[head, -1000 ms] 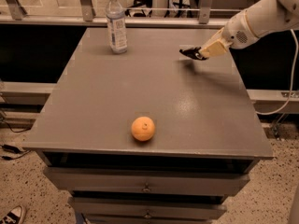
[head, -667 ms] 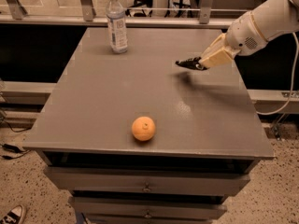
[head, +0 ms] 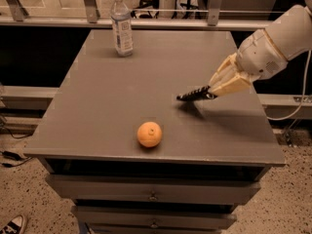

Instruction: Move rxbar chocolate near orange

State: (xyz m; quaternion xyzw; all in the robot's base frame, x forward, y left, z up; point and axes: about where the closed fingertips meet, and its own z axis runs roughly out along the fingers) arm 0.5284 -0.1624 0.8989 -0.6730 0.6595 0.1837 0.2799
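The orange (head: 149, 134) sits on the grey table top (head: 122, 96) near its front edge, a little left of centre. My gripper (head: 210, 92) comes in from the right, shut on the rxbar chocolate (head: 195, 94), a thin black bar that sticks out to the left of the fingers. The bar hangs just above the table, to the upper right of the orange and apart from it.
A clear plastic water bottle (head: 121, 25) stands upright at the table's back left. The table has drawers (head: 151, 196) below its front edge. A railing runs behind the table. A shoe (head: 12, 225) lies on the floor at bottom left.
My gripper has carried the rxbar chocolate from the back right of the table forward and left, toward the orange. The orange and bottle have not moved.
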